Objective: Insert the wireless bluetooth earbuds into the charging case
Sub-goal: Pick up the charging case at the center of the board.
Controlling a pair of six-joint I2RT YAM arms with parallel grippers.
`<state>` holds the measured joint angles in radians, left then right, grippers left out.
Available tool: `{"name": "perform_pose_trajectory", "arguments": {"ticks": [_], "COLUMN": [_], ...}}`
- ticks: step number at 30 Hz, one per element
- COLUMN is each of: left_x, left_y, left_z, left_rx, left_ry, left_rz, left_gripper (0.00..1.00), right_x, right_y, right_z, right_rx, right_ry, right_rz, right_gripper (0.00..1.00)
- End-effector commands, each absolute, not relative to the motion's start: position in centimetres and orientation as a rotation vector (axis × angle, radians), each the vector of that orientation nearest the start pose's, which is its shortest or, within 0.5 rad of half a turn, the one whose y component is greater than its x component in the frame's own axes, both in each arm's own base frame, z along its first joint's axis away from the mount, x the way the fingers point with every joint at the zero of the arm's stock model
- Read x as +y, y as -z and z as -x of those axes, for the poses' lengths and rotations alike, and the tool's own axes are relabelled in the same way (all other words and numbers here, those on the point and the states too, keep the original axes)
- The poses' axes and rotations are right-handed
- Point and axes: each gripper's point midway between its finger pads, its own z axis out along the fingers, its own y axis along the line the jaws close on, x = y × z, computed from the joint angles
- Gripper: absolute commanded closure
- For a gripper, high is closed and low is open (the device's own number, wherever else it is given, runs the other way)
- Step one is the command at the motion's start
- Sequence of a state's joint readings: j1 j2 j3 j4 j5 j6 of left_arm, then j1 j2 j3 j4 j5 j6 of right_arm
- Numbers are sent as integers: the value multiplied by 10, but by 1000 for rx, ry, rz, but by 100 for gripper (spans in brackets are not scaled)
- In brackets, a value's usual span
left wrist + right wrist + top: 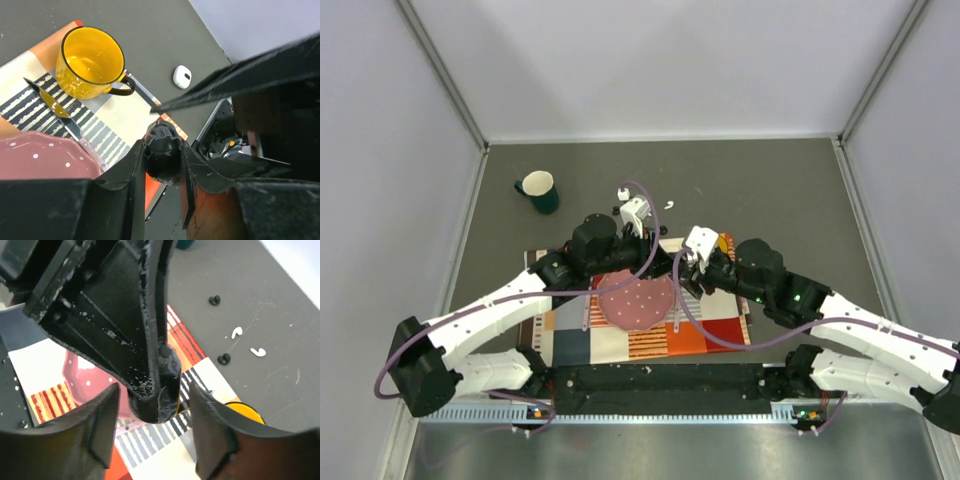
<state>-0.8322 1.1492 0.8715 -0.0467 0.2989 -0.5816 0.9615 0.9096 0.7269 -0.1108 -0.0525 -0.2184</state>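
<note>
My left gripper (162, 162) is shut on a black oval object (162, 150) and holds it above the patterned mat. My right gripper (152, 427) is open, with its jaws on either side of the left fingers and that black object (169, 377). The two grippers meet over the mat (675, 265). The white charging case (182, 76) lies on the grey table beyond the mat, apart from both grippers. Two white earbuds (236, 332) (258, 352) lie loose on the grey table past the mat. One white earbud (668, 204) shows in the top view.
A yellow mug (92, 60) and a knife (55, 107) are on the mat (710, 330), next to a pink plate (635, 297). A dark green mug (540, 190) stands at the back left. Two black earbuds (214, 300) lie near the white earbuds.
</note>
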Motion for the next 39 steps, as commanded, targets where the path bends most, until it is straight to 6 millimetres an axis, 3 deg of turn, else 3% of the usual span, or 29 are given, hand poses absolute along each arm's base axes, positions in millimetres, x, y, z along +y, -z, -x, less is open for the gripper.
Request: {"name": "perform_pose_trajectory", "arguments": {"ticks": [1, 2, 5, 7, 9, 12, 13, 15, 17, 18, 22, 24, 25, 28, 32, 39], "left_x": [-317, -312, -285, -259, -241, -222, -218, -219, -223, -230, -240, -241, -243, -249, -245, -246], "left_y": [-260, -261, -266, -278, -285, -311, -323, -344, -356, -376, -377, -373, -368, -363, -362, -354], "left_z": [-209, -211, -224, -234, -238, -240, -238, -235, -225, -213, -180, -177, -175, -172, -177, -181], "left_rx": [1902, 1896, 1856, 1801, 1775, 1669, 1625, 1544, 1464, 1365, 1229, 1217, 1216, 1193, 1150, 1116], "left_ry": [1125, 1095, 935, 811, 748, 717, 720, 773, 867, 955, 1107, 1106, 1102, 1099, 1064, 1035], "left_rz": [-489, -477, -407, -337, -290, -269, -276, -288, -302, -343, -448, -475, -510, -569, -546, -556], "left_gripper": [100, 100, 100, 100, 100, 100, 100, 100, 100, 100, 100, 100, 100, 100, 100, 100], "right_x": [276, 273, 268, 258, 246, 223, 227, 234, 245, 249, 269, 277, 280, 287, 292, 298], "right_y": [-268, -279, -290, -310, -329, -349, -351, -364, -362, -363, -369, -361, -371, -357, -342, -354], "right_z": [-191, -190, -185, -186, -190, -209, -208, -206, -210, -211, -209, -210, -208, -208, -203, -194], "right_rx": [1459, 1449, 1441, 1408, 1415, 1460, 1472, 1497, 1563, 1575, 1593, 1645, 1619, 1642, 1694, 1679], "right_ry": [-617, -642, -682, -699, -722, -721, -774, -935, -1099, -1154, -1433, -1553, -1658, -1808, -1809, -1879], "right_rz": [955, 902, 849, 751, 607, 366, 360, 285, 212, 197, 106, -7, -74, -221, -360, -425], "right_gripper": [33, 20, 10, 3, 1, 1, 1, 1, 1, 1, 1, 1, 1, 1, 1, 1]}}
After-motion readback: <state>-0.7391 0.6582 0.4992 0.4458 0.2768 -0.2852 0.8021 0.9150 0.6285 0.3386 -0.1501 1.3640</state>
